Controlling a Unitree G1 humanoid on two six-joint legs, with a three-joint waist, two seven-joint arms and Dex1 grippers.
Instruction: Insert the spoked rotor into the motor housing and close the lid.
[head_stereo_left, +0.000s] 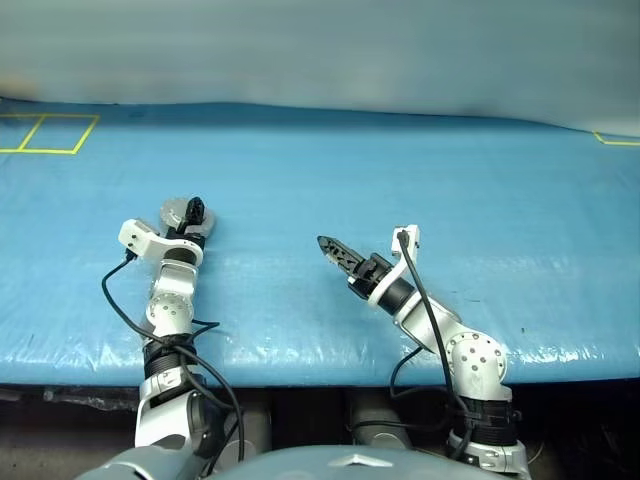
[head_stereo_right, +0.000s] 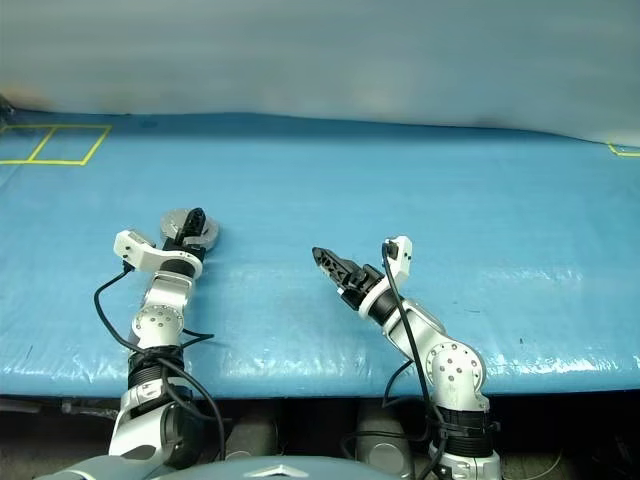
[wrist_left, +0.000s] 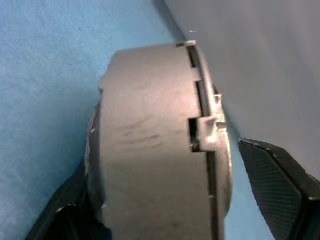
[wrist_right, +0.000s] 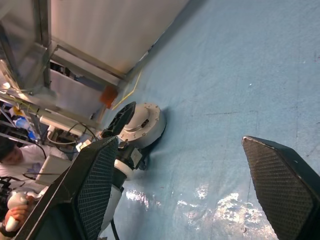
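We see the motor housing (head_stereo_right: 188, 226) lying on the blue desk (head_stereo_right: 420, 190) at far left with its lid (wrist_right: 141, 124) closed, so the rotor is hidden; the left pincer (head_stereo_right: 193, 226) straddles it with fingers apart, and the right pincer (wrist_right: 180, 185) stands wide and empty

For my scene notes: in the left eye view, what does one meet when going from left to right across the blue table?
Yellow tape square → left gripper at the closed motor housing → right gripper → yellow tape corner.
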